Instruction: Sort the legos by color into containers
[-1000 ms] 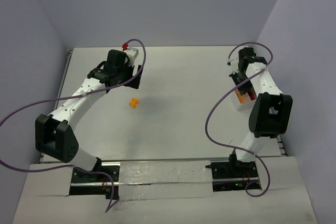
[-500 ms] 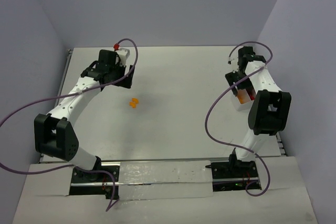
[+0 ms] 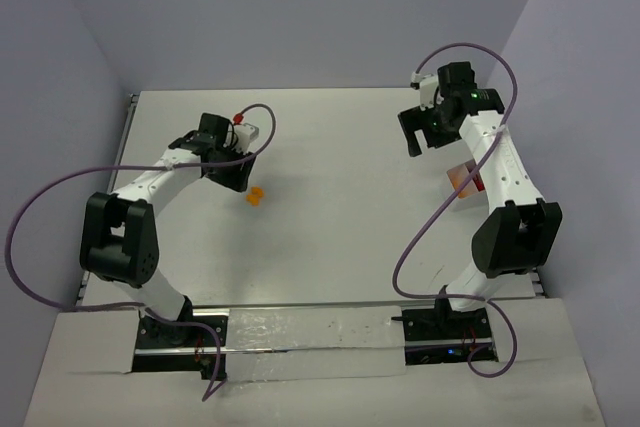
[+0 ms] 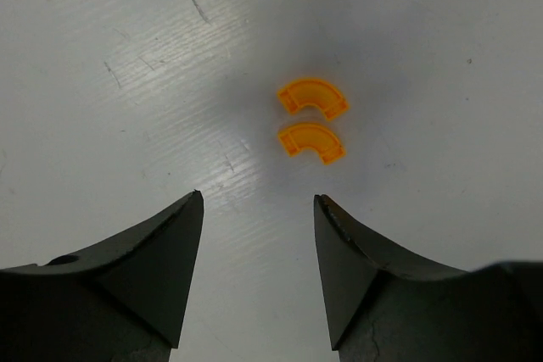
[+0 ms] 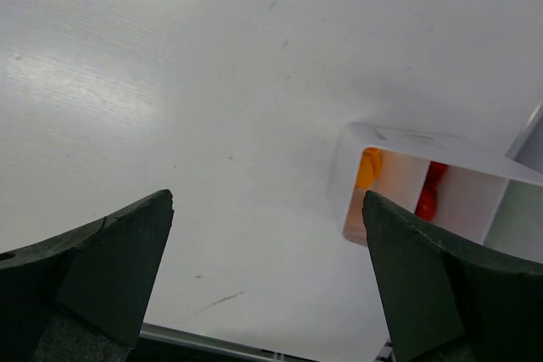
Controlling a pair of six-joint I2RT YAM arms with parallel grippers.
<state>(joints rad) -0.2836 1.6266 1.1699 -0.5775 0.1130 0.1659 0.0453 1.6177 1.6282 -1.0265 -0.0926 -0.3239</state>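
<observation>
Some legos (image 5: 370, 167) are in the bin (image 5: 405, 138), two orange legos (image 4: 310, 133) lie on the bench (image 4: 102, 82) by the open left hand (image 4: 257, 196), right hand (image 5: 267, 197) open too

The left gripper (image 4: 257, 209) hung over the scratched white table (image 4: 102, 125), its two dark fingers (image 4: 161, 277) parted with nothing between them. Just ahead of the fingertips, slightly toward the right finger, lay a curved orange brick (image 4: 311, 142). A second orange brick (image 4: 312, 97) lay just beyond it, not touching.
</observation>
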